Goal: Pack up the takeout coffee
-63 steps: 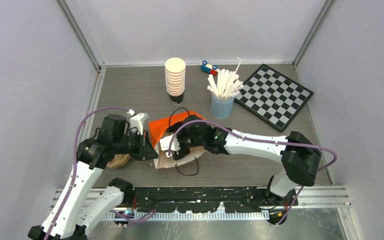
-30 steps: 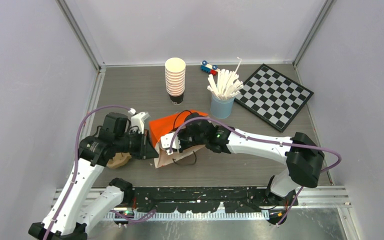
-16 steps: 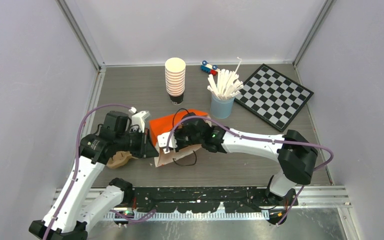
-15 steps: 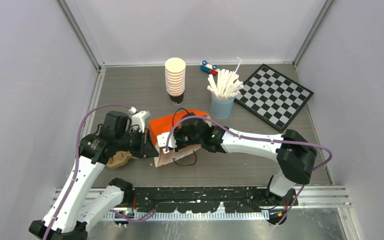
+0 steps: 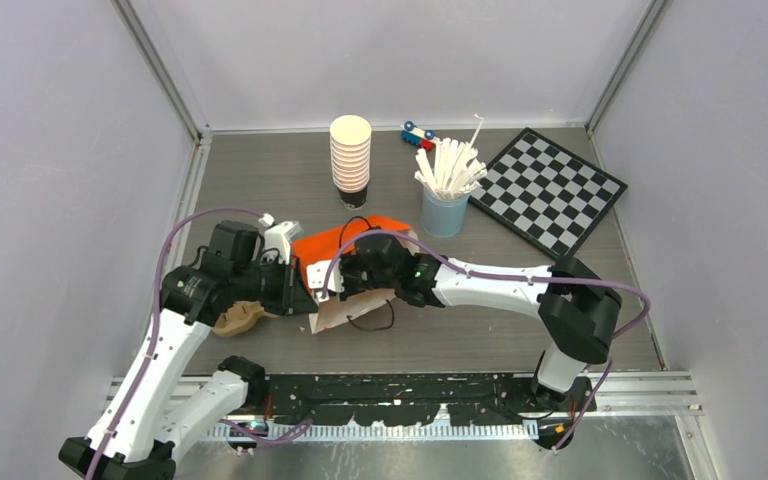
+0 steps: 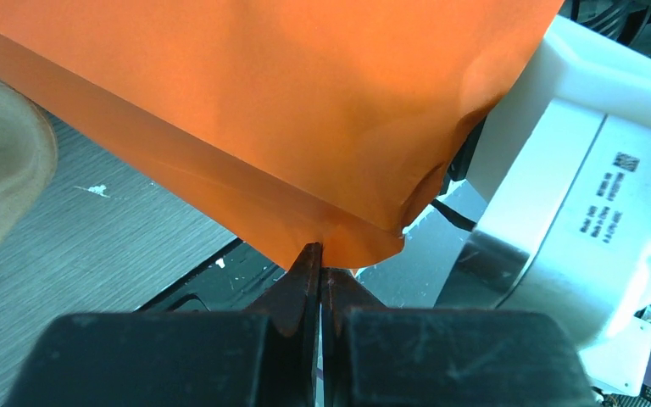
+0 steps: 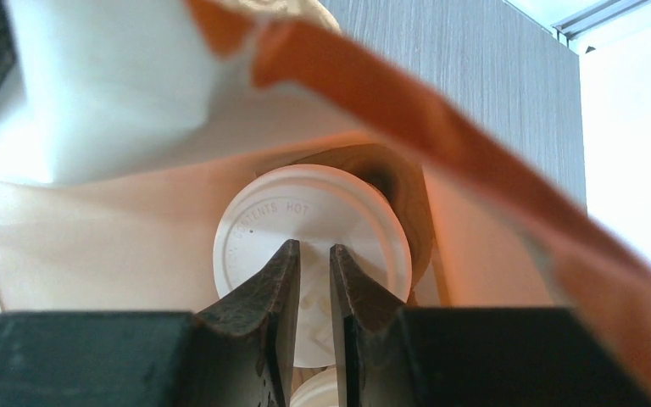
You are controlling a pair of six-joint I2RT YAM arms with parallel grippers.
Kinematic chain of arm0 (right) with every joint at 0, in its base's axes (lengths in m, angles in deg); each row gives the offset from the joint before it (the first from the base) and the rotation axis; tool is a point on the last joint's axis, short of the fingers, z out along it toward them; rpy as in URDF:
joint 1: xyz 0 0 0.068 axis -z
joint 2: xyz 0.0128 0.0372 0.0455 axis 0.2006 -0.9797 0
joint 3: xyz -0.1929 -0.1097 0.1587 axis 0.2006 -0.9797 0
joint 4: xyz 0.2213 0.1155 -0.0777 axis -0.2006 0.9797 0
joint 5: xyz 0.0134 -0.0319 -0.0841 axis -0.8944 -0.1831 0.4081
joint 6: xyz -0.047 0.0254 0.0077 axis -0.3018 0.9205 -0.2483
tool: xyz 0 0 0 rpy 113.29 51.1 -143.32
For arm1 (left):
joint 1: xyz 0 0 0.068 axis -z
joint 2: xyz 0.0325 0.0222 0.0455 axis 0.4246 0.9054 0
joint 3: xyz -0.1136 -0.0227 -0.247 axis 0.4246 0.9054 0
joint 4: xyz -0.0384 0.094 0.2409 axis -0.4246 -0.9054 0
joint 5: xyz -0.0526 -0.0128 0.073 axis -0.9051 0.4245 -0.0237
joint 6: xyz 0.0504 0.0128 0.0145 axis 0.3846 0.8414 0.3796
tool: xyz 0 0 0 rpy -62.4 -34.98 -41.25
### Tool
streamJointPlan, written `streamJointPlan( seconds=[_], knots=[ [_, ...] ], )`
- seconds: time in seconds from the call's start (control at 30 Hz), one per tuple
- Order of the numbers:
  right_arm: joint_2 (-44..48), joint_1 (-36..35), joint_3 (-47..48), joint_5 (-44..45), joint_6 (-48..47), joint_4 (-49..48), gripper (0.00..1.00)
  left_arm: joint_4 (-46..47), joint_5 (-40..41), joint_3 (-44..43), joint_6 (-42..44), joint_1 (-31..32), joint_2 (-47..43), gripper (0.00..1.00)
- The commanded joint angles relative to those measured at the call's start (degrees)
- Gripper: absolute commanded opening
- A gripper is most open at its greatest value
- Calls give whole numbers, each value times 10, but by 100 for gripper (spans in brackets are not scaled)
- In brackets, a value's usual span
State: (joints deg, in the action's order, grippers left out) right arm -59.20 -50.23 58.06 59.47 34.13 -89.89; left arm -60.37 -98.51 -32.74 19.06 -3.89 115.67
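Observation:
An orange paper bag (image 5: 332, 246) lies on its side with its mouth held up. My left gripper (image 5: 298, 290) is shut on the bag's orange edge (image 6: 352, 242), its jaws pinched together (image 6: 320, 254). My right gripper (image 5: 346, 280) reaches into the bag's mouth. In the right wrist view a takeout coffee lid (image 7: 292, 208) faces me inside the bag, right behind my fingertips (image 7: 314, 250). The jaws stand a narrow gap apart; whether they pinch the lid does not show. A second white rounded piece (image 7: 316, 392) shows low between the fingers. The cups' bodies are hidden.
A stack of cream cups (image 5: 350, 152), a light-blue cup of white sticks (image 5: 445, 212), a small toy car (image 5: 417, 135) and a checkerboard (image 5: 548, 190) stand at the back. A tan object (image 5: 235, 320) lies under the left arm. A black loop (image 5: 372, 322) lies by the bag.
My right gripper has moved left, deeper into the bag's mouth, and its jaws have closed most of the way. The left gripper keeps its hold on the bag's edge.

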Motion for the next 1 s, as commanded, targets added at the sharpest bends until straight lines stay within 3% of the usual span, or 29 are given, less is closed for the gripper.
streamJointPlan(
  seconds=[0.0,0.97],
  knots=[
    [-9,-4,13,19,15,-38,24,5,-7,-18,2,-2,-5,0],
    [0,-6,13,47,11,-15,24,-2,-3,-25,-5,-2,-13,0]
  ],
)
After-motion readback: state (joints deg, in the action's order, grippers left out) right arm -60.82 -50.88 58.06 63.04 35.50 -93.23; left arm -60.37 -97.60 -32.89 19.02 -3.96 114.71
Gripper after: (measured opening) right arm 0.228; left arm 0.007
